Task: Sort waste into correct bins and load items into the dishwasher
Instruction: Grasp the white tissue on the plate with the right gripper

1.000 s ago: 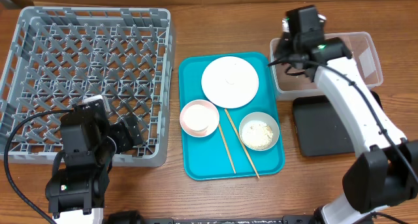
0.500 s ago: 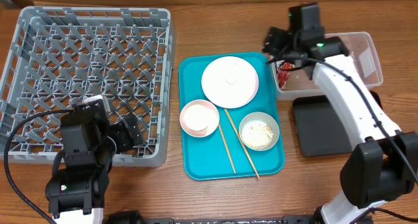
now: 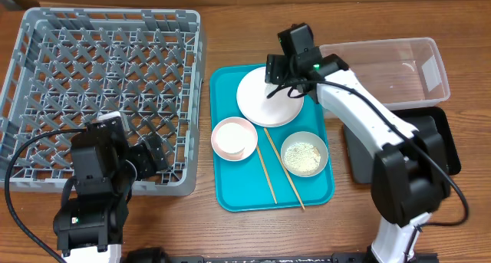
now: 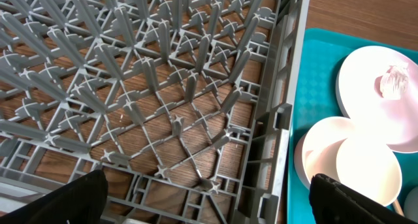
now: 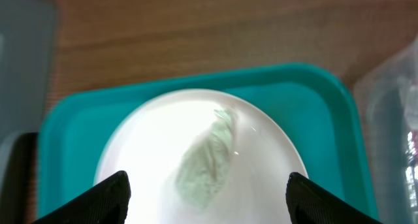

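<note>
A flat white plate (image 3: 265, 102) lies at the back of the teal tray (image 3: 230, 194), with a small crumpled bit of white paper (image 5: 210, 157) on it. My right gripper (image 3: 280, 77) (image 5: 209, 201) hovers open just above that paper, with nothing between its fingers. On the tray's near half sit the pinkish-white bowl (image 3: 234, 138) and a grey-green bowl (image 3: 304, 153) holding rice. The grey dish rack (image 3: 46, 33) fills the left. My left gripper (image 3: 152, 157) (image 4: 209, 204) stands wide open and empty over the rack's front right corner. The red wrapper is hidden.
Two wooden chopsticks (image 3: 267, 171) lie on the tray between the bowls. The clear tub (image 3: 399, 71) stands at the back right, the black tray (image 3: 437, 144) in front of it, partly under my right arm.
My right gripper opened over the clear tub, let the red wrapper drop into it, and swung left to hang over the white plate. The left arm stayed still.
</note>
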Tool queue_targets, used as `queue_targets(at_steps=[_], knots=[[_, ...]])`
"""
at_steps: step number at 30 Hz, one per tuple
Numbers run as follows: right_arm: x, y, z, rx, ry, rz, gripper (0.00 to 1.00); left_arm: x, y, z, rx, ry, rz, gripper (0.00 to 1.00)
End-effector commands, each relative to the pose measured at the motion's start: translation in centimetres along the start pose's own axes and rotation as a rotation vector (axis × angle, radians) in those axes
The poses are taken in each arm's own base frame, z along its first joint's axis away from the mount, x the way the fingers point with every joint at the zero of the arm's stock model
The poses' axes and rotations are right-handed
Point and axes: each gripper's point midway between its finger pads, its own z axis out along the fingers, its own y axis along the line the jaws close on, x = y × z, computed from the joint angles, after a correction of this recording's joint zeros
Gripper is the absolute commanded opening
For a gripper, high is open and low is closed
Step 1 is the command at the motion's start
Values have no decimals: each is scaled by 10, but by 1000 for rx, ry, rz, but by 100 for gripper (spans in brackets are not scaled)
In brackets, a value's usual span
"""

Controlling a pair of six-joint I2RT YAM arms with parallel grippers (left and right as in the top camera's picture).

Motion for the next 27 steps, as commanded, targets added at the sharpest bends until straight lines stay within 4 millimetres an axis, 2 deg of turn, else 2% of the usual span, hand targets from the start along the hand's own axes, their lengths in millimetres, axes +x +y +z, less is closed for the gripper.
queue_targets(at_steps=[1,5,11,15,18,21,25,27], knots=[[14,-11,29,56,39,83,78,-12,0,-7,-2,-38,-25,100],[29,-9,49,38,86,79,78,-12,0,-7,-2,-38,-25,100],[39,-11,69,42,108,79,75,-12,0,-7,-2,-38,-25,100],[46,-5,75,9,134,80,62,-12,0,-7,-3,-37,-25,100],[48,-5,75,9,142,77,43,-11,0,-6,-4,-32,-25,100],[52,-5,74,11,156,77,37,-10,0,-4,-6,-23,-25,100],[62,-4,72,-1,208,78,18,-9,1,0,-10,-6,-26,100],[64,-5,66,6,224,77,15,-8,1,1,-11,-2,-26,100]])
